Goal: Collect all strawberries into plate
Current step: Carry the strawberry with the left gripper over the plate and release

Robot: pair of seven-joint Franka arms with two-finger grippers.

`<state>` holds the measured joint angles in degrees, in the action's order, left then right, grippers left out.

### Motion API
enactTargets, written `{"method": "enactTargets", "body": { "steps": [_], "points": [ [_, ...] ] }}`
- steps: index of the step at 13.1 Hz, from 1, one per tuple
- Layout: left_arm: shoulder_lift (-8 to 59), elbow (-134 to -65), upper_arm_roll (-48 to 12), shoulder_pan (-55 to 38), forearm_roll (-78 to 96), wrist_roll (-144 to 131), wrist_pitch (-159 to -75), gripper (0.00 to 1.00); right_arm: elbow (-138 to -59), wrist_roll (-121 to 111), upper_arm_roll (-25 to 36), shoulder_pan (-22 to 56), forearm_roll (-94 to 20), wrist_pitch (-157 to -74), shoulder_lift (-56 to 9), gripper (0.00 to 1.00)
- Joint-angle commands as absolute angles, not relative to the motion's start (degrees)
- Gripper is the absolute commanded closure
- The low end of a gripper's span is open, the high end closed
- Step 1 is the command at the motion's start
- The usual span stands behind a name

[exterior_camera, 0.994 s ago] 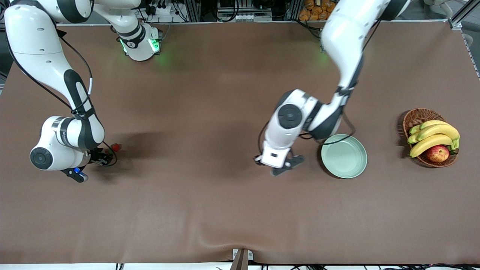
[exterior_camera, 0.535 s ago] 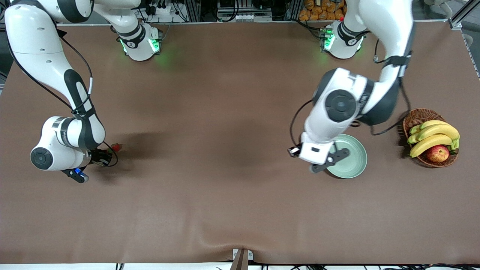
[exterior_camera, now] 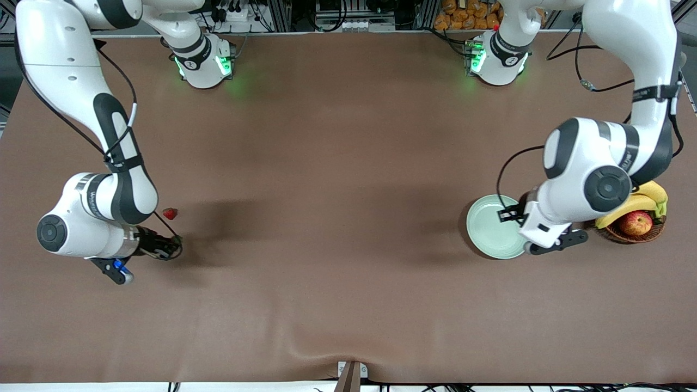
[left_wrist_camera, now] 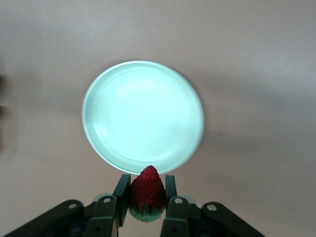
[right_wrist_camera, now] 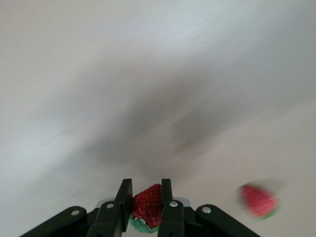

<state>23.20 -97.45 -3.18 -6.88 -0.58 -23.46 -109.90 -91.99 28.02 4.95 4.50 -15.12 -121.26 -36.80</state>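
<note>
On the front view I cannot see what either tool carries; the wrist views settle it. The left wrist view shows my left tool (left_wrist_camera: 147, 197) pinching a strawberry (left_wrist_camera: 147, 190) between its fingers, tip pointing away from the wrist, with the plate (left_wrist_camera: 143, 116) bare below it. The right wrist view shows my right tool (right_wrist_camera: 146, 202) clamped on a second strawberry (right_wrist_camera: 147, 206), lifted over bare counter (right_wrist_camera: 158, 74), with a third strawberry (right_wrist_camera: 257, 200) lying loose and blurred nearby.

From the front, that loose strawberry (exterior_camera: 170, 213) sits on the counter (exterior_camera: 326, 163) toward the right arm's end, just beside the right arm's wrist; the right tool (exterior_camera: 170, 249) hangs over the counter close to it. The left tool (exterior_camera: 524, 226) hangs over the plate's (exterior_camera: 487, 228) edge on the basket side.

Count: three strawberries, two held and one on the counter; one plate; one basket (exterior_camera: 631, 235) holding bananas (exterior_camera: 645, 198) and one apple (exterior_camera: 636, 222), partly hidden by the left arm.

A second ago the left arm was well short of the plate, toward the counter's middle; it has since swung across. The right tool has closed and lifted off.
</note>
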Motion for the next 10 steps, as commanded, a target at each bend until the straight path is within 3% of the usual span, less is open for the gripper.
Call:
{"method": "enactTargets", "body": {
  "steps": [1,4,8,9,10],
  "points": [
    [21.53,-106.94,-3.96,-1.34,-0.79,-15.94,-118.97,1.0,-91.67,37.4,5.19,11.48,-20.55,-121.29,-35.51,0.96],
    [23.55,-110.82,-3.96,-0.44,-0.79,-13.89,-126.01,1.0,-90.88,49.45,5.19,21.76,-25.38,-127.58,-36.91,0.96],
    [27.85,-109.95,-3.96,-0.96,-0.36,-13.97,-131.56,1.0,-90.79,50.28,5.19,33.64,-36.45,-141.55,-40.33,0.97],
    [29.17,-109.95,-3.96,-1.14,-0.18,-13.97,-134.36,0.86,-90.7,50.1,5.19,36.1,-37.61,-144.64,-41.04,0.98],
    [30.31,-109.95,-3.96,-1.32,-0.09,-13.97,-136.82,0.33,-90.18,50.1,5.19,38.82,-37.62,-147.71,-42.09,0.98]
  ]
}}
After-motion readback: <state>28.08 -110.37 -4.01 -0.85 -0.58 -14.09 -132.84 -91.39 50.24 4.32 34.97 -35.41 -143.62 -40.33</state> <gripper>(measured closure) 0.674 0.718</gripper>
